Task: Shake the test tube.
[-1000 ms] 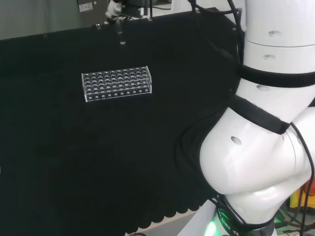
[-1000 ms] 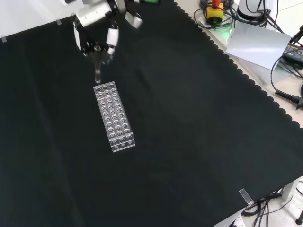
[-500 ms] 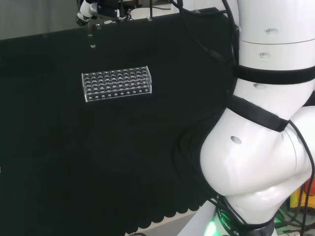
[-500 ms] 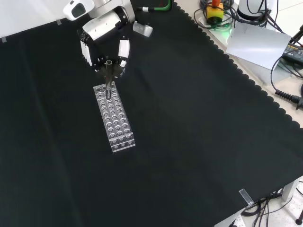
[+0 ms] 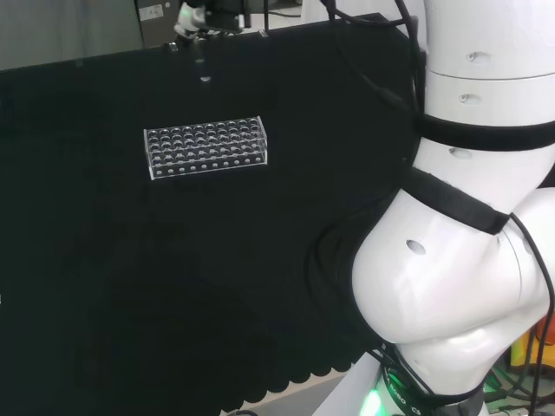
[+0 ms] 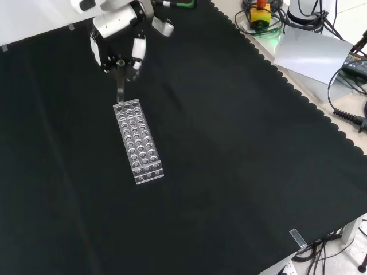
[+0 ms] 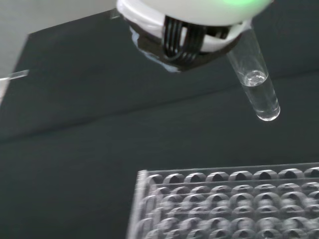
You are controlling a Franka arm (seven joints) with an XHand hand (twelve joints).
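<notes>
A clear test tube [image 6: 119, 90] hangs upright in the air, held at its top by the hand [image 6: 117, 41], whose fingers are curled round it. In the front view its lower end sits just above the far end of the clear plastic tube rack [image 6: 139, 140], which lies on the black cloth. The head view has the hand [image 5: 204, 12] at the top edge, with the test tube [image 5: 203, 66] well beyond the rack [image 5: 206, 149]. In the wrist view the test tube [image 7: 256, 84] holds a little clear liquid and hangs above the rack [image 7: 229, 204], apart from it.
The arm's white links [image 5: 468, 225] take up the right of the head view. In the front view, cables, a device with an orange top [image 6: 259, 12] and a grey sheet [image 6: 312, 54] lie past the cloth's scalloped edge at the top right.
Half a second ago the hand had swung left in the head view, nearer in the front view, with the tube over the rack's end. It has swung back to where it was a second ago.
</notes>
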